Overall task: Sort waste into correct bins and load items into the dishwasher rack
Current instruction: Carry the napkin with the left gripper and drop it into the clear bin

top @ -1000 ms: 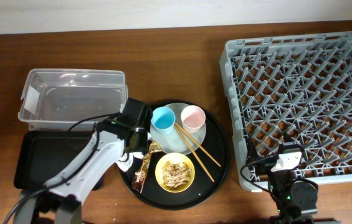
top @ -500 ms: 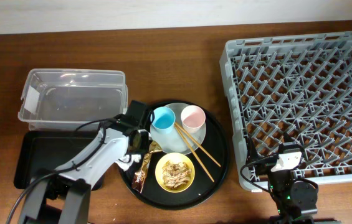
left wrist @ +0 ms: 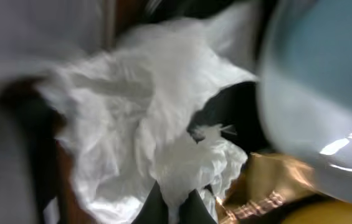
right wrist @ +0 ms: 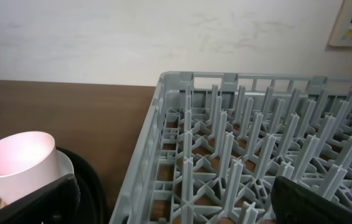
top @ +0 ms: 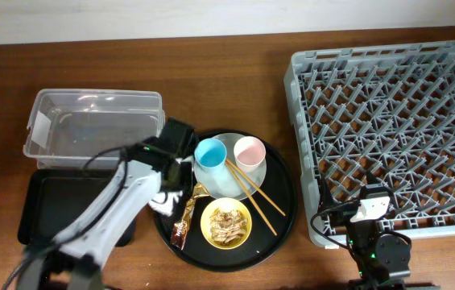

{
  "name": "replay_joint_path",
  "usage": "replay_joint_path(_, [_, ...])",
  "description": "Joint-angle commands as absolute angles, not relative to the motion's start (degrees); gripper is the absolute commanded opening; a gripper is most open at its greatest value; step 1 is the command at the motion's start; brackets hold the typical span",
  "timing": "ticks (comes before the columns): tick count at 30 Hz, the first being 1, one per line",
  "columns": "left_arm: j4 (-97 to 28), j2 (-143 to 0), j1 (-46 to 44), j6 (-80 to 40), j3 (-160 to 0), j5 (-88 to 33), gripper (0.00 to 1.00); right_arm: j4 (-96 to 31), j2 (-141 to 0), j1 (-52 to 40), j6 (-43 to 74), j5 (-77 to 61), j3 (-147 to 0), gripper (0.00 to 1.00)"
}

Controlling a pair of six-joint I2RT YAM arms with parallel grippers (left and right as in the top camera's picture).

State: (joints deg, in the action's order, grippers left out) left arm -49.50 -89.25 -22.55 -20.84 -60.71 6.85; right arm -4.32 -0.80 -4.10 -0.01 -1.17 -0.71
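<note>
Two dark fingertips (left wrist: 154,205) of the left gripper (left wrist: 171,210) are clenched on a fold of the crumpled white napkin (left wrist: 144,124). It bunches up just ahead of them at the left edge of the round black tray (top: 259,243), just beside the blue cup (top: 210,153) and the gold wrapper (top: 184,225). The right gripper (right wrist: 176,208) gapes wide and empty by the near corner of the grey rack (top: 388,129).

The brown wooden table (top: 227,48) carries four things. At its left, a clear tub (top: 98,94) sits just behind a shallow black tray (top: 46,205). A round black tray (top: 287,201) lies mid-table, and the grey dishwasher rack (top: 301,145) stands at the right.
</note>
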Motion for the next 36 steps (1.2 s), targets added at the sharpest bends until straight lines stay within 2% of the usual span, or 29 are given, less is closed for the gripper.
replay_joint_path(1, [-52.1, -81.6, -22.7, -20.9, -67.1, 6.5, 0.0, -4.4, -0.2, -3.7, 0.0, -1.3, -0.3, 0.99])
replay_joint_path(5, [-51.6, -76.1, -22.5, -21.0, -69.0, 10.7, 0.0, -4.4, -0.2, -3.7, 0.0, -1.3, -0.3, 0.98])
replay_joint_path(7, [-48.0, -72.4, -19.6, -21.0, -69.2, 18.8, 0.0, -4.4, -0.2, -3.7, 0.0, -1.3, -0.3, 0.98])
replay_joint_path(10, [-44.1, -72.6, -16.7, -21.0, -69.0, 24.6, 0.0, -4.4, -0.2, -3.7, 0.0, -1.3, -0.3, 0.98])
replay_joint_path(21, [-31.9, -89.7, -7.1, -21.0, -68.3, 25.3, 0.01, -4.4, -0.2, -3.7, 0.0, -1.3, -0.3, 0.99])
replay_joint_path(22, [-31.5, -91.4, -6.9, -21.0, -68.3, 25.3, 0.06, -4.4, -0.2, -3.7, 0.0, -1.3, -0.3, 0.99])
replay_joint_path(23, [-30.8, -93.1, -6.7, -21.0, -68.3, 25.3, 0.18, -4.4, -0.2, -3.7, 0.0, -1.3, -0.3, 0.99])
replay_joint_path(25, [-28.9, -95.5, -6.6, -21.0, -68.3, 25.3, 0.81, -4.4, -0.2, -3.7, 0.0, -1.3, -0.3, 0.99])
replay_joint_path(28, [-29.5, -94.7, -6.6, -21.0, -69.2, 23.3, 0.81, -4.4, -0.2, -3.7, 0.0, -1.3, -0.3, 0.99])
replay_joint_path(33, [-36.1, -87.3, -7.4, -21.0, -71.3, 8.4, 0.81, -4.4, -0.2, -3.7, 0.0, -1.3, -0.3, 0.99])
replay_joint_path(35, [-39.4, -82.9, -7.9, -21.0, -71.3, 0.6, 0.76, -4.4, -0.2, -3.7, 0.0, -1.3, -0.3, 0.99])
replay_joint_path(36, [-41.8, -80.7, -7.9, -21.0, -71.3, -3.7, 0.69, -4.4, -0.2, -3.7, 0.0, -1.3, -0.3, 0.99])
